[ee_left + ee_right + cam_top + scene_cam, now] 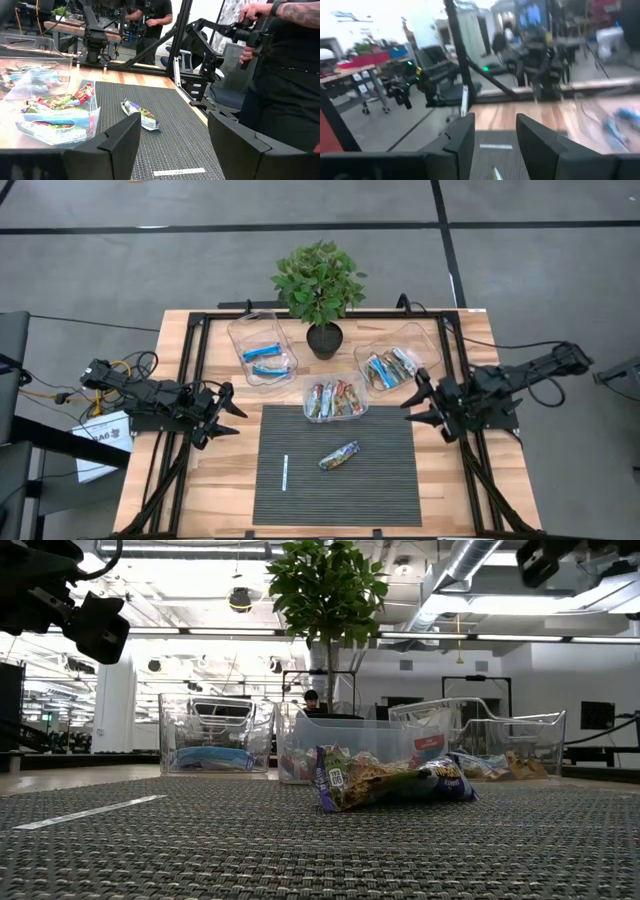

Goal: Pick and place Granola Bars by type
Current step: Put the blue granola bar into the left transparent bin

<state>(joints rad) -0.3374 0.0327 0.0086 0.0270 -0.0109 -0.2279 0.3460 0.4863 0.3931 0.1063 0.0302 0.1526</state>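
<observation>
No readable text, print on the granola bar (395, 783) wrapper and paper sheet (100, 432) too small

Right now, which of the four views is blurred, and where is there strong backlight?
Right wrist view: smeared throughout, the right claw and white stick soft. Low view: bright room behind, plant dark against it, the loose granola bar sharp. High and left wrist views: evenly lit, clear.
</observation>
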